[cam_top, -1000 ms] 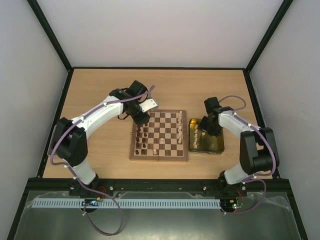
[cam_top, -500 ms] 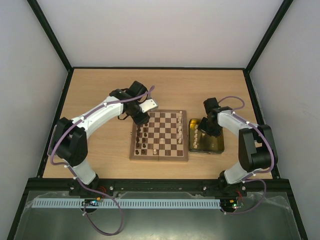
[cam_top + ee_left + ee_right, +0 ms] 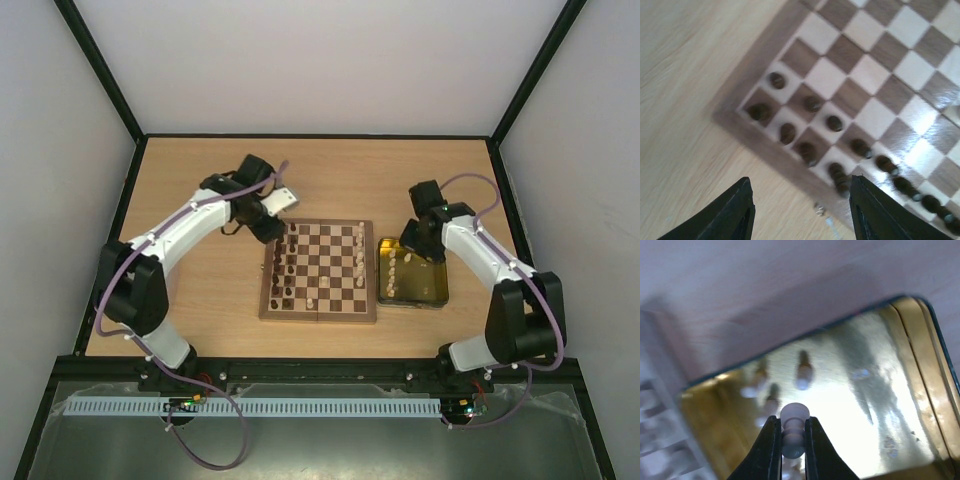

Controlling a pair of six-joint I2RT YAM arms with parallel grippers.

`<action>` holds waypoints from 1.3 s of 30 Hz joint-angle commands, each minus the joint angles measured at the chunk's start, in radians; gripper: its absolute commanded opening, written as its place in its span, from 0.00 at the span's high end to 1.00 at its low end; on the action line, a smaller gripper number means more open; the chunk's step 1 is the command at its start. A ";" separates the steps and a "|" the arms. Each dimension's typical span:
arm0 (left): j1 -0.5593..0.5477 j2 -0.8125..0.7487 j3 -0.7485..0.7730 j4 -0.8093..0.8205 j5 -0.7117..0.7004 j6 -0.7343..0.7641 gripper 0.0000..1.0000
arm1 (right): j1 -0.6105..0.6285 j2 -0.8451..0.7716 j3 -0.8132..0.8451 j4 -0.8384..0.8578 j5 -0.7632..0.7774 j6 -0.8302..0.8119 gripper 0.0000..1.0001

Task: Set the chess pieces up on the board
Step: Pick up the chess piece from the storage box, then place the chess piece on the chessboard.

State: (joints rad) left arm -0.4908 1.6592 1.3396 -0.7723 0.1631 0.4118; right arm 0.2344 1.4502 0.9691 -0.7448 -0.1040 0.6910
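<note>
The right gripper [image 3: 790,424] is pinching a pale piece [image 3: 794,432] above the tray [image 3: 920,365], probably heading next for the board [image 3: 318,314]; the left gripper [image 3: 801,181] is hovering open

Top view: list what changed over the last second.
The right fingers closed on a pale piece at the yellow tray, and that wrist drew slightly toward the far edge. The left arm shifted slightly leftward and toward the far edge, keeping the open left fingers at the far-left corner of the board. The board, the pieces standing on it and the tray stayed put.
</note>
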 commanded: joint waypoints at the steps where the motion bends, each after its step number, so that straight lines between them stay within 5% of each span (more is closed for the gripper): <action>1: 0.125 -0.054 -0.021 -0.005 0.042 0.005 0.46 | 0.069 -0.044 0.160 -0.131 0.088 -0.012 0.97; 11: 0.193 -0.113 -0.090 0.024 0.136 0.014 0.47 | 0.204 0.175 0.514 -0.224 0.111 -0.050 0.97; 18: 0.203 -0.139 -0.137 0.070 0.386 0.024 0.52 | 0.251 0.363 0.661 -0.248 0.061 -0.097 0.97; 30: 0.207 -0.184 -0.195 0.283 0.373 -0.118 0.53 | 0.323 0.526 0.770 -0.263 0.025 -0.105 0.97; 39: 0.207 -0.181 -0.204 0.261 0.441 -0.106 0.52 | 0.325 0.602 0.773 -0.257 0.000 -0.107 0.96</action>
State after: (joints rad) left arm -0.2893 1.4860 1.1412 -0.5060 0.5476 0.3054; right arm 0.5568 2.0167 1.7123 -0.9676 -0.0994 0.6010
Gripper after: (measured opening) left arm 0.482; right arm 0.052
